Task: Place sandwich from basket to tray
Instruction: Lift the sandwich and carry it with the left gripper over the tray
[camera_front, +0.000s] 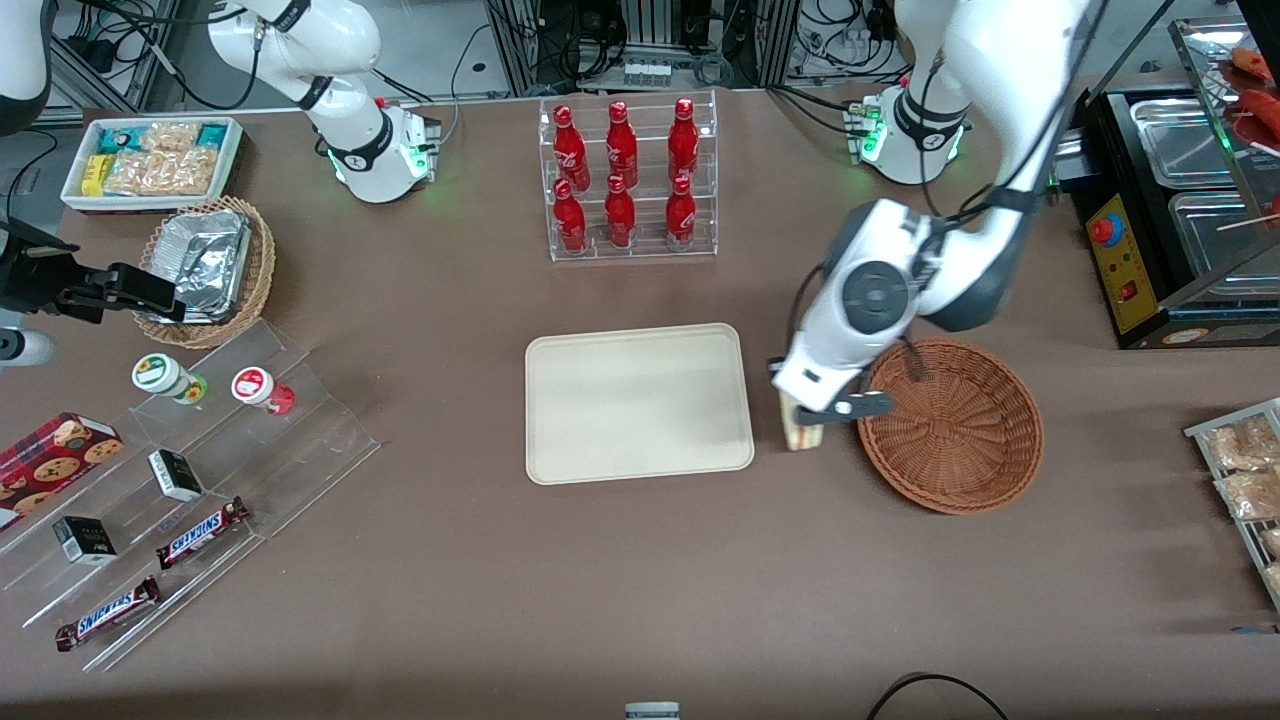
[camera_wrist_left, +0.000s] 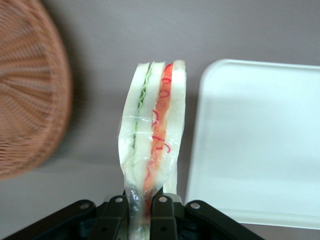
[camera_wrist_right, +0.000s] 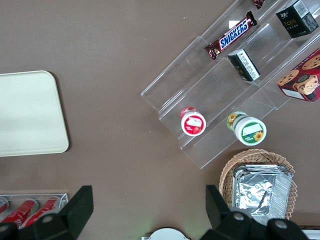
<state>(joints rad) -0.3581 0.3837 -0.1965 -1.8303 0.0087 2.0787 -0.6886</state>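
Note:
My gripper (camera_front: 806, 418) hangs above the table between the basket (camera_front: 950, 425) and the tray (camera_front: 638, 402), shut on the sandwich (camera_front: 803, 431). In the left wrist view the sandwich (camera_wrist_left: 152, 130) is a wrapped wedge of white bread with green and red filling, pinched at its end between the two black fingers (camera_wrist_left: 162, 212). The reddish-brown wicker basket (camera_wrist_left: 27, 95) lies to one side of it and the cream tray (camera_wrist_left: 255, 140) to the other. Nothing lies in the basket or on the tray.
A clear rack of red bottles (camera_front: 628, 180) stands farther from the front camera than the tray. Toward the parked arm's end are acrylic steps with snacks (camera_front: 190, 470), a tan basket with foil container (camera_front: 210, 265) and a white snack bin (camera_front: 150, 160). A black appliance (camera_front: 1170, 200) stands at the working arm's end.

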